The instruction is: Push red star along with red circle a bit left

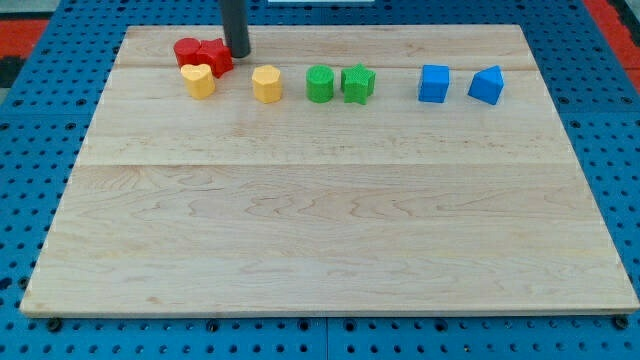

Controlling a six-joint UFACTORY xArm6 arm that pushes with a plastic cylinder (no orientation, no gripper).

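In the camera view, a pale wooden tabletop [320, 220] fills most of the frame, lying on a blue perforated base [30, 110] that shows along the view's left, right and bottom edges.

My tip [239, 54] comes down from the view's top edge as a straight dark rod and ends in the upper left of the frame. This arm carries no claw, so there is no open or closed state to tell; only the rod's lower end shows. The tip sits right at the view's right side of the red star [216, 56], touching it or just beside it; which of the two I cannot tell.

The red star lies near the tabletop's top edge in the upper left. The red circle [187, 51] is pressed against it on the view's left, so the two red blocks form one cluster. Just below them, toward the view's bottom, sits a yellow heart-shaped block [199, 80], close under the red pair and seemingly touching it.

Going toward the view's right along the same row: a yellow block [267, 84] with a roughly hexagonal outline stands apart from the heart. Next come a green round block [319, 84] and a green star [357, 83], just beside each other. Well apart from these, in the upper right, are a blue cube [434, 84] and a blue block [487, 85] with a sloped, wedge-like top, near one another.
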